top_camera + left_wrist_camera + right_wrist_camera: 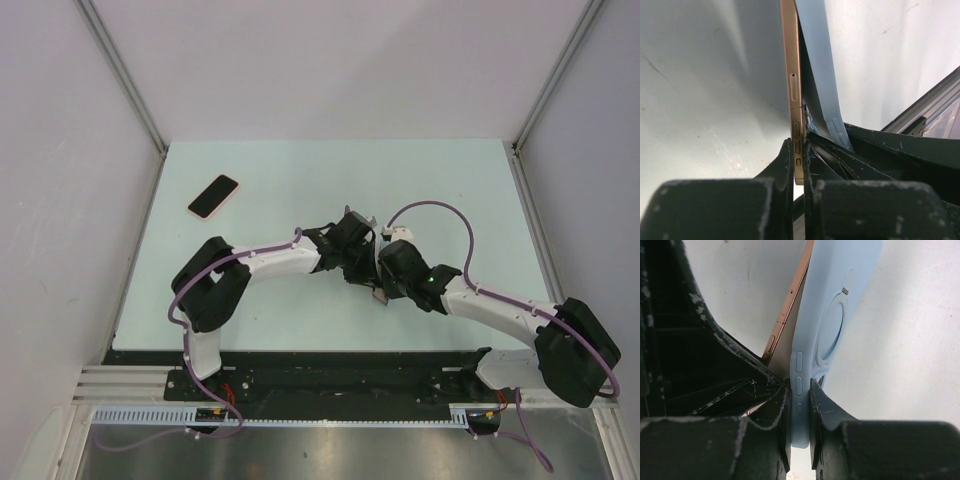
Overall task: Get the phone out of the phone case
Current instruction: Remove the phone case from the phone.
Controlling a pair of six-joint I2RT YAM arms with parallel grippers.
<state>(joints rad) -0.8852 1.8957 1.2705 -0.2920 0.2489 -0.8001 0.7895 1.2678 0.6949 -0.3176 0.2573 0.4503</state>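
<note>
A gold phone stands on edge, partly peeled out of a light blue case. In the left wrist view the case bends away to the phone's right. In the right wrist view the phone shows to the case's left. My left gripper is shut on the phone's edge near its side buttons. My right gripper is shut on the case's edge over its button bumps. In the top view both grippers, left and right, meet above the table's middle and hide most of the phone and case.
A second phone with a pink rim lies flat at the far left of the pale green table. Grey walls and metal posts bound the table on three sides. A purple cable loops over the right arm.
</note>
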